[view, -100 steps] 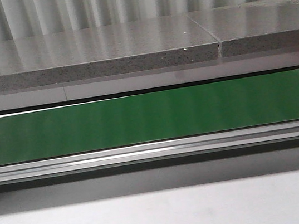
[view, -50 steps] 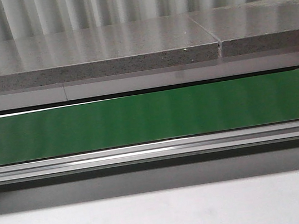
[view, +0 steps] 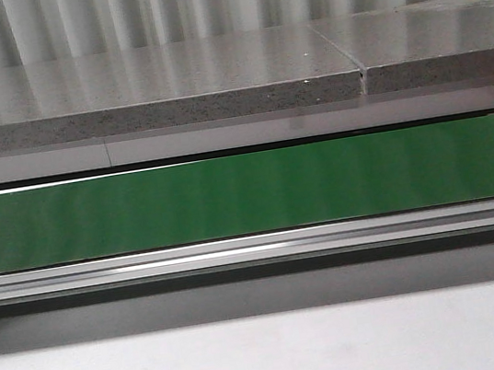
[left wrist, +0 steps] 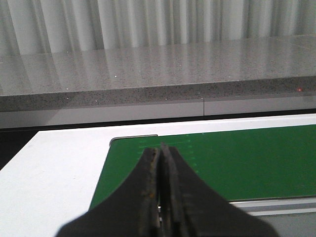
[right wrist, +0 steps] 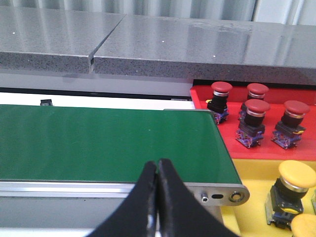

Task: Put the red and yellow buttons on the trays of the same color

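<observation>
Over the green conveyor belt point(left wrist: 222, 158), the left gripper point(left wrist: 160, 153) hangs closed and empty; the right gripper point(right wrist: 157, 170) likewise. Beyond the belt's right end, four red buttons point(right wrist: 257, 114) stand on the red tray point(right wrist: 202, 98), yellow buttons point(right wrist: 295, 183) on the yellow tray point(right wrist: 247, 212).
</observation>
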You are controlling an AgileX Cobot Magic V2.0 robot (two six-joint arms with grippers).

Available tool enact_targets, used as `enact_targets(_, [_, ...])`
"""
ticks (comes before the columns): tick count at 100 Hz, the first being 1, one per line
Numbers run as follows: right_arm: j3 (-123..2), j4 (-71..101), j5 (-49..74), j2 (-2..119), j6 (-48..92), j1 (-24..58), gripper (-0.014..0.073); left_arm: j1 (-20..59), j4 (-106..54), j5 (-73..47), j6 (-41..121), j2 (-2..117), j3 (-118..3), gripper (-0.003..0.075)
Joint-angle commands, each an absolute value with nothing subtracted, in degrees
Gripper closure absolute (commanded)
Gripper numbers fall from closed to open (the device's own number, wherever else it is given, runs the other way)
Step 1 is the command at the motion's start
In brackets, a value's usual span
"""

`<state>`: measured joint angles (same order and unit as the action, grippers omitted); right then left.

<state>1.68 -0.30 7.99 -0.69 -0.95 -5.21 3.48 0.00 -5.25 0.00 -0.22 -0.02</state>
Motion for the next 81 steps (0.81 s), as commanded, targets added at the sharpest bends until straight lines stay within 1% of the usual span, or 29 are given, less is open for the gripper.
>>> enact_targets(1, [1.30,-0.86,3.45,-1.49,-0.84,-5.16,0.0662,3.73,0.00,-0.42,-0.34,-2.30,2.64,0.0740])
enact_targets(81, [1.30,-0.86,3.45,-1.49,-0.84,-5.16,0.0662,3.73,-0.88,-0.42,-0.34,-2.30,2.64,0.0740])
